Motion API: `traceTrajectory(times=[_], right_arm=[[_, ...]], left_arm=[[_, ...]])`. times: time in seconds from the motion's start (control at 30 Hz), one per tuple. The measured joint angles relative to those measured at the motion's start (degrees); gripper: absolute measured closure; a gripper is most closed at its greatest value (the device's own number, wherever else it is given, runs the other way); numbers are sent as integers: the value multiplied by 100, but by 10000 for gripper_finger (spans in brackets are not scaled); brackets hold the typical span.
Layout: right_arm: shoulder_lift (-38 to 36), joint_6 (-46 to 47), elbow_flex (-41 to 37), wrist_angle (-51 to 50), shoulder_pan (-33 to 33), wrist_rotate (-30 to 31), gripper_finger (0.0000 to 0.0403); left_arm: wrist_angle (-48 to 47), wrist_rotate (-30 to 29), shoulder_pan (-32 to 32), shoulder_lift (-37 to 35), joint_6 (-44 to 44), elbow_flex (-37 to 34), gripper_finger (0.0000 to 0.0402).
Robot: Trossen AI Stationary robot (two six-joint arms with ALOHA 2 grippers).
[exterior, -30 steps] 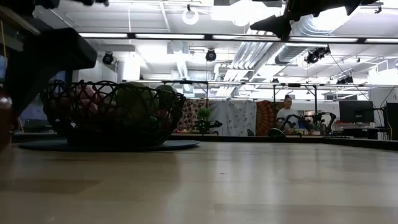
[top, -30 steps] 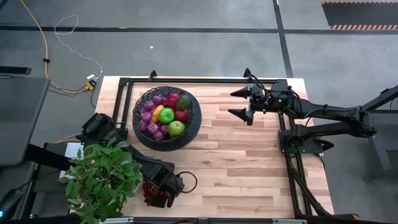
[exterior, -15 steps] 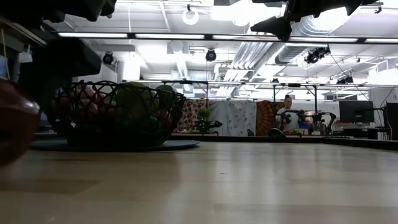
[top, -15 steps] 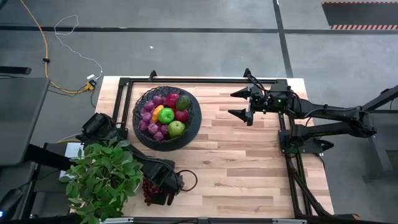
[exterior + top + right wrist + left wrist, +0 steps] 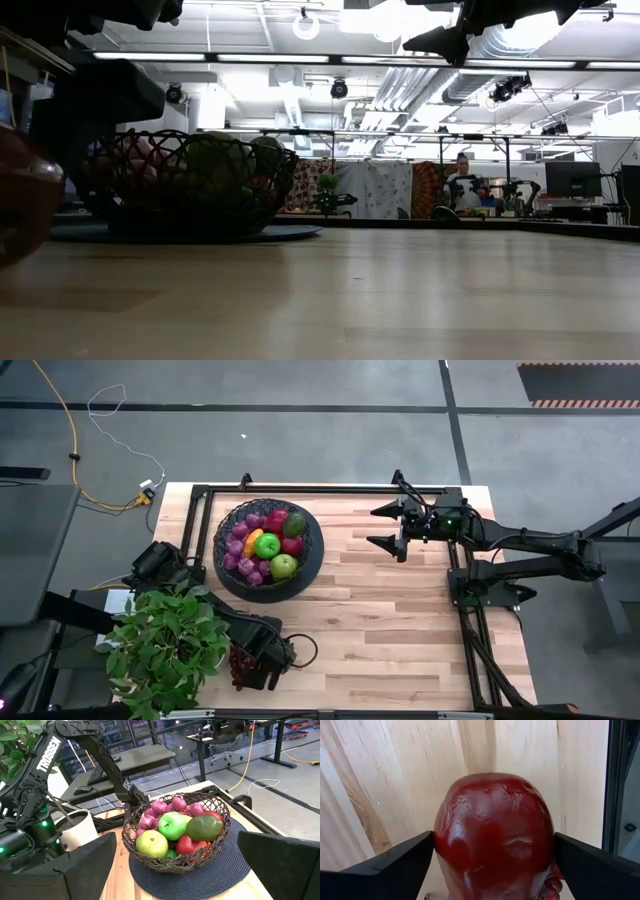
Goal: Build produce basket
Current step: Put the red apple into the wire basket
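The black wire basket [image 5: 305,560] stands on a round dark mat at the table's far left, holding green apples, purple onions, red fruits, an avocado and an orange pepper. It also shows in the right wrist view [image 5: 220,837] and the low view [image 5: 120,215]. My left gripper [image 5: 252,670] is near the table's front edge, beside the potted plant, open by a dark red grape bunch [image 5: 492,835], which also shows in the high view [image 5: 238,665]. My right gripper [image 5: 372,526] is open and empty, up in the air to the right of the basket. My left gripper holds its two fingers [image 5: 400,862] open, one on each side of a big glossy dark red fruit. The fingers come from above, pointing down at the table. Whether the bunch rests on the table I cannot tell.
A leafy green potted plant [image 5: 165,645] stands at the near left corner, over part of my left arm. A black frame rail [image 5: 320,488] runs along the far edge and another down the right side. Bare wood lies between the basket and the right rail.
My left gripper has shifted a little toward the table's right, and the big dark red fruit now shows much more at the left edge of the low view. It then holds still. My right arm has kept still.
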Motion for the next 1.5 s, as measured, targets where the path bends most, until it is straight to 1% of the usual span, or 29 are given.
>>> traceTrajectory(times=[0.23, 0.5, 0.63, 0.73, 0.8, 0.9, 1.0, 1.1, 1.17, 1.23, 1.3, 1.4, 1.43, 1.5], right_arm=[[0, 0, 0, 1, 0, 7, 6], [0, 2, 0, -2, 0, 17, 6], [0, 2, 0, -2, -1, 15, 6], [-1, 0, 0, -2, -1, 15, 6], [-2, -7, 0, -6, 1, 15, 6], [-2, 0, 0, -6, 1, 13, 6], [-2, -9, 0, 3, 1, 14, 6], [-2, -2, 0, 29, 1, 64, 6], [-2, -2, 0, 44, -1, 74, 6], [-2, 31, 0, 119, -1, 72, 6], [-2, 33, 0, 180, 0, 72, 6], [0, 40, -2, 410, 1, 70, 6], [0, 44, -2, 485, 1, 70, 6], [0, 44, -2, 685, 1, 70, 6]], left_arm=[[0, -96, 32, -4, -2, 0, 48], [-2, 11, 227, -4, -43, 0, 73], [-64, 320, 383, -85, 3, 72, 75], [-73, 631, 585, -314, 282, 294, 75], [-63, 700, 753, -510, 542, 482, 75], [-63, 538, 1102, -837, 853, 812, 75], [-86, 19, 1539, -1190, 1031, 1059, 76], [64, -373, 2043, -1568, 1217, 1207, 76], [425, -374, 2404, -1857, 1263, 1213, 76], [595, -364, 2772, -2183, 1345, 1213, 76], [1013, -365, 3094, -2482, 1505, 1202, 76], [1779, -366, 3523, -3003, 1625, 858, 76], [2176, -364, 3640, -3175, 1641, 684, 76], [2630, -317, 3882, -3562, 1640, 200, 76]])
